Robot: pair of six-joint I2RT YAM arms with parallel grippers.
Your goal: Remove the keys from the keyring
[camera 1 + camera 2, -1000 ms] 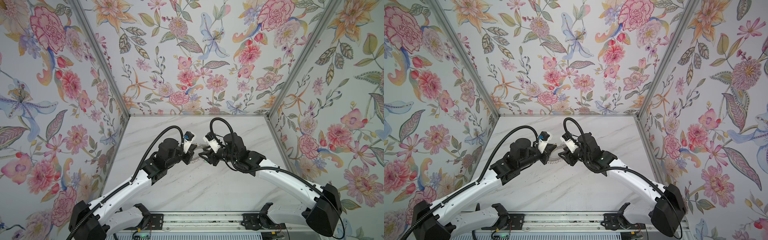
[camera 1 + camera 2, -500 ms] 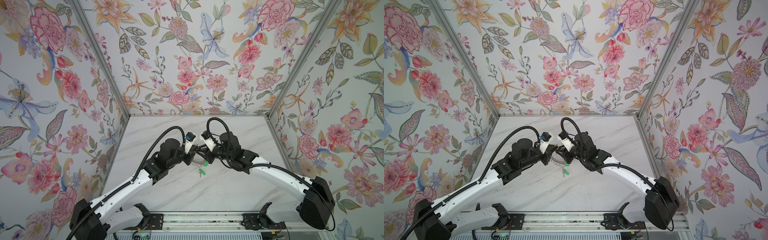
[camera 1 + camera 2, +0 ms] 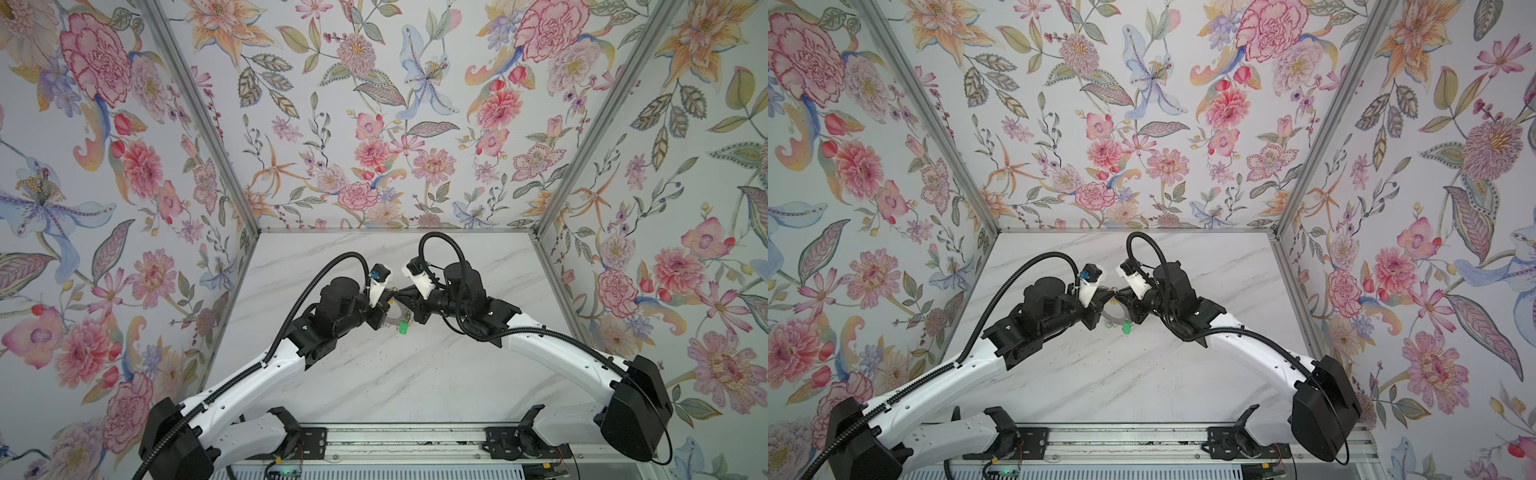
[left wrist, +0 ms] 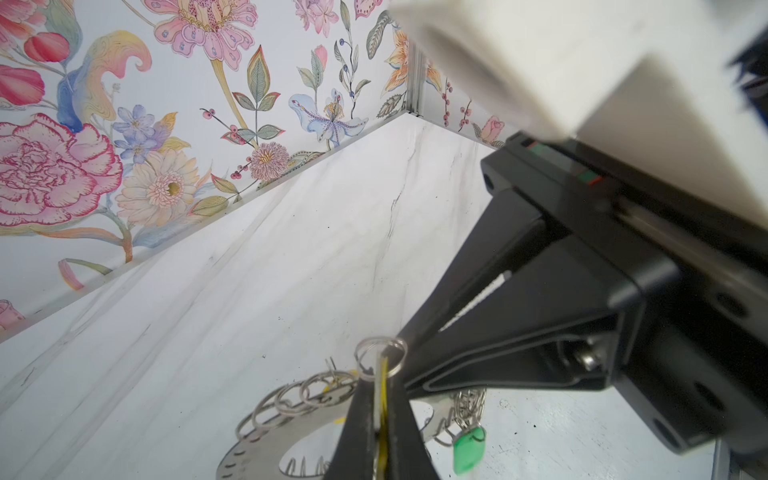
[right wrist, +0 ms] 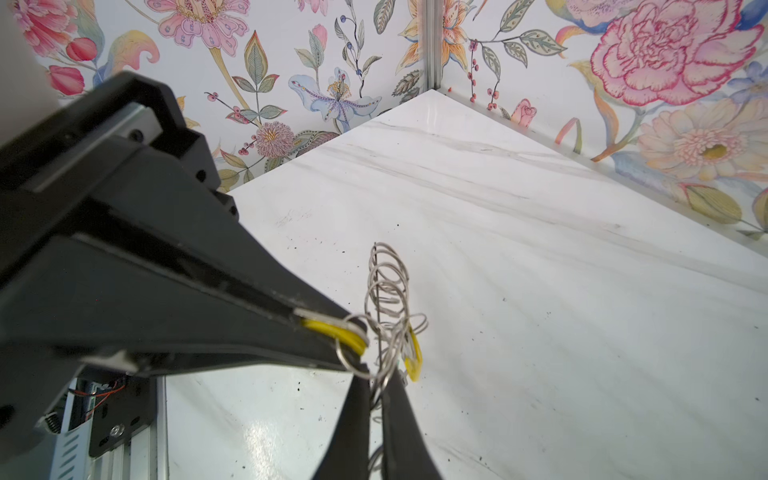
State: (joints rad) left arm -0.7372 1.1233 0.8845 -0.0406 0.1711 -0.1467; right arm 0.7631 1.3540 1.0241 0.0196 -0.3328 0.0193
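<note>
The keyring [image 4: 266, 446], a flat grey metal disc with a large centre hole and a rim fringed with small wire loops [image 4: 299, 395], is held up off the marble surface [image 3: 374, 374] between the two arms, near the middle of that surface in both top views. The job looks well short of done: a key with a bright green tag [image 4: 468, 446] hangs from the keyring's rim on the side toward the right arm, its tag also showing just below the disc in a top view [image 3: 402, 328], and a yellow tag [image 5: 413, 353] sits among the loops at the rim. No freed key can be made out on the surface around the keyring. The left gripper [image 4: 380, 415] has its jaws closed tight on a yellow tag [image 5: 332, 330], whose wire loop [image 4: 380, 356] juts past the tips. The right gripper [image 5: 376, 399] is closing at the small wire loop at the left gripper's tips; exactly which part it grips cannot be told. Judging by this, the yellow-tagged key is the one being worked free, with the green one left.
</note>
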